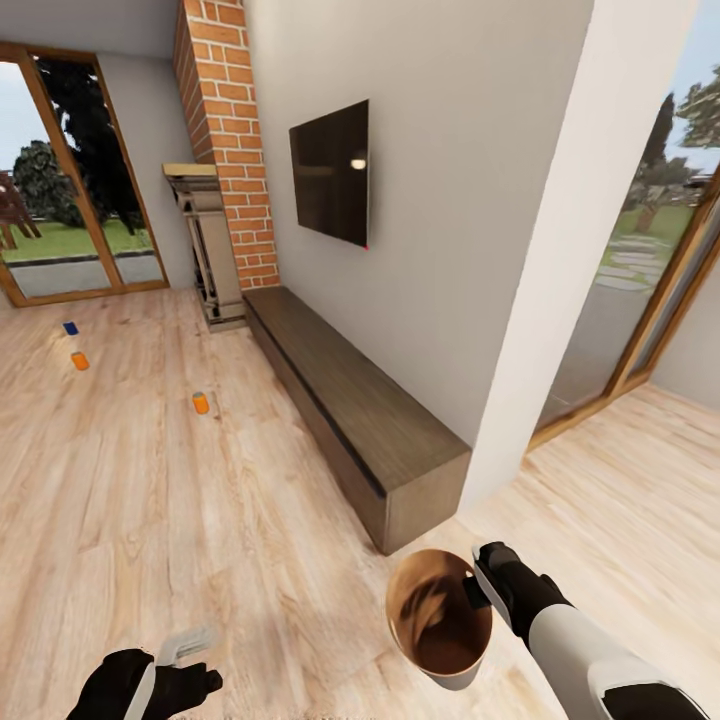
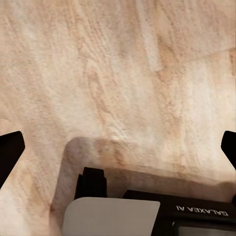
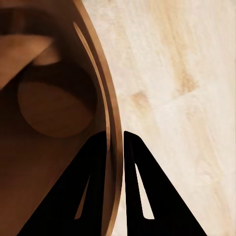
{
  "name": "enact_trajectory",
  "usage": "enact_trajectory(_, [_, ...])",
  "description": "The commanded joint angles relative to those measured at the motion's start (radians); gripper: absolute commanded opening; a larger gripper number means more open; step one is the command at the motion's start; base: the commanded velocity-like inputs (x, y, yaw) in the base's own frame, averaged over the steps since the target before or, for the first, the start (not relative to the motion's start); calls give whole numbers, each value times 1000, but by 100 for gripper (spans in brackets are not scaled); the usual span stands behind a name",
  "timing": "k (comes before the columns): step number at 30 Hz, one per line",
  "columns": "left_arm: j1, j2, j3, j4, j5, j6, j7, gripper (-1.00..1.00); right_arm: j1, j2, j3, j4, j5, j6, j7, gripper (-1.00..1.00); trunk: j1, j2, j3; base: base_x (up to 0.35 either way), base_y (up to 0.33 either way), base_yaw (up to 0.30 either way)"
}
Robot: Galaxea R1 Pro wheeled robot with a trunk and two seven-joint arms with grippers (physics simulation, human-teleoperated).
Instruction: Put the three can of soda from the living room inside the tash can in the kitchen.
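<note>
Risk: our right gripper (image 3: 115,147), fingers pinching only the tash can (image 1: 440,620) rim at five o'clock, may slip. Left gripper (image 1: 185,650) fingers spread, empty. Cans (image 1: 201,402) stand at ten o'clock.

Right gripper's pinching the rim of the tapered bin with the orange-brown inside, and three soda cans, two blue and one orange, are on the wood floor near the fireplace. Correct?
One slip: the colours are swapped. The head view shows two orange cans and one blue can. The rest holds: the right gripper pinches the rim of the tapered bin, and the cans are on the wood floor near the fireplace.
</note>
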Motion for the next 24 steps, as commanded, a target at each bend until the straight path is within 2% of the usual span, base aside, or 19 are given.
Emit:
enact_trajectory(1, [0,0,0,0,0,0,0,100,0,0,-2,0,-6,-1,4,-100,0,0,-1,0,0,179])
enact_trajectory(12, [0,0,0,0,0,0,0,100,0,0,-3,0,-6,-1,4,-100,0,0,-15,-42,0,167])
enact_trajectory(19, [0,1,0,0,0,0,-1,100,1,-1,-3,-4,-6,-2,5,-100,0,0,-16,-13,0,67])
enact_trajectory(24, [0,1,0,0,0,0,-2,100,2,0,-2,-5,-7,-2,3,-100,0,0,-13,-66,0,198])
